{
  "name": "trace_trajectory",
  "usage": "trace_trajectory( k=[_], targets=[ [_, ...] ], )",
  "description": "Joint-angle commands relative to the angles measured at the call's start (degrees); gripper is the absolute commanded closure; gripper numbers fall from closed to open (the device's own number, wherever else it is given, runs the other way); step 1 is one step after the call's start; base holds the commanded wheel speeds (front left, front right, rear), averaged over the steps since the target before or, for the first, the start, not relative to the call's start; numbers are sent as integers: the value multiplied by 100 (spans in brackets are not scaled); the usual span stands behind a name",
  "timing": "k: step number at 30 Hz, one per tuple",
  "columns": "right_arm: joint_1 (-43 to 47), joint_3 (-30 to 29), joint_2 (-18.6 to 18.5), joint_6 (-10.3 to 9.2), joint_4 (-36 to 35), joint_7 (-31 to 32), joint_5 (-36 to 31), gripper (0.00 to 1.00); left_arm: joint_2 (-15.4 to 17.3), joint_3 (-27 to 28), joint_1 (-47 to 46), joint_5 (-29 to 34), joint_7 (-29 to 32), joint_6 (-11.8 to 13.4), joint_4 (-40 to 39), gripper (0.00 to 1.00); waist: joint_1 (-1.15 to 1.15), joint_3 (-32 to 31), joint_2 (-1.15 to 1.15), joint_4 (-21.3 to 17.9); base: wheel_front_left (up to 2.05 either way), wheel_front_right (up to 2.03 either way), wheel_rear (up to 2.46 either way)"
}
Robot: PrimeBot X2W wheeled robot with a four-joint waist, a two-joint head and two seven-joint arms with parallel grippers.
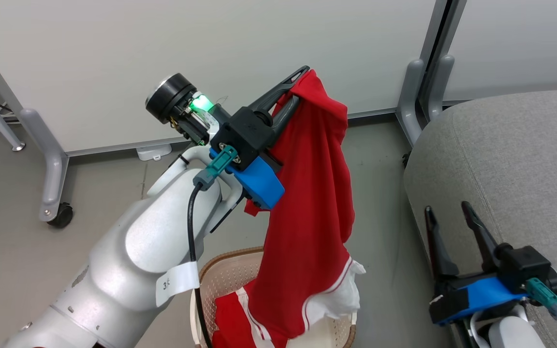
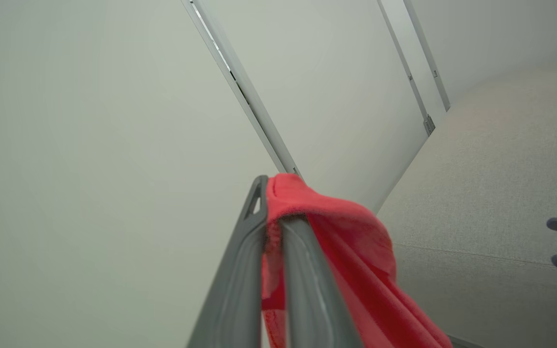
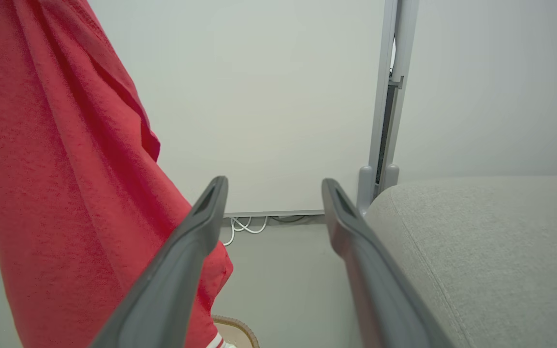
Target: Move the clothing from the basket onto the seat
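My left gripper [image 1: 301, 77] is raised high and shut on the top of a red garment [image 1: 315, 203] of the clothing, which hangs down long with its white-trimmed hem reaching into the basket [image 1: 220, 270]. A second red piece with white stripes [image 1: 232, 321] lies inside the basket. In the left wrist view the red fabric [image 2: 346, 241] is pinched at my left gripper [image 2: 271, 186]. The grey seat [image 1: 510, 159] lies to the right. My right gripper [image 1: 447, 210] stands open and empty at the seat's left edge. The right wrist view shows the hanging garment [image 3: 65, 193] left of my right gripper [image 3: 273, 186].
A white partition wall [image 1: 211, 58] with grey wheeled legs [image 1: 56, 164] stands behind. Another grey post [image 1: 423, 87] rises by the seat's far corner. Cables [image 3: 244, 224] lie on the floor under the partition. Bare grey floor [image 1: 380, 203] separates basket and seat.
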Motion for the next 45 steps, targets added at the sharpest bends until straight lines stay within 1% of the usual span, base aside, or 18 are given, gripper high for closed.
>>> trace_trajectory(
  k=[1, 12, 22, 30, 39, 40, 41, 45],
  targets=[
    [-59, 62, -20, 3, -32, -4, -13, 0, -12, 9, 55, -47, -29, -8, -22, 100, 0, 5, 0, 3, 0, 0, 0],
    [-726, 1076, -20, 2, -38, -4, -8, 0, -61, 4, -97, -29, -29, -8, -67, 100, 0, 180, 0, 83, 0, 0, 0],
    [-1530, 1633, -20, 3, 223, -4, 69, 0, -145, -26, -104, 16, -30, -8, -167, 100, 0, 338, 0, 200, 0, 0, 0],
    [-1994, 1815, -21, 3, 898, -3, -46, 0, -251, -181, -150, 2, -30, -8, -295, 100, 0, 396, 0, 317, 0, 0, 0],
    [-2387, 1964, -21, 3, 1626, -3, 107, 0, -334, -344, -208, -66, -30, -8, -490, 100, 0, 418, 0, 427, 0, 0, 0],
    [-2418, 1992, -21, 3, 1700, -3, 144, 95, -336, -348, -215, -76, -30, -8, -503, 100, 0, 418, 0, 434, 0, 0, 0],
    [-2461, 2013, -21, 2, 1761, -3, 167, 100, -337, -351, -221, -82, -30, -9, -517, 100, 0, 417, 0, 438, 0, 0, 0],
    [-2544, 2030, -21, 2, 1846, -3, 215, 100, -323, -349, -227, -88, -30, -9, -549, 100, 0, 426, 0, 441, 0, 0, 0]
  ],
)
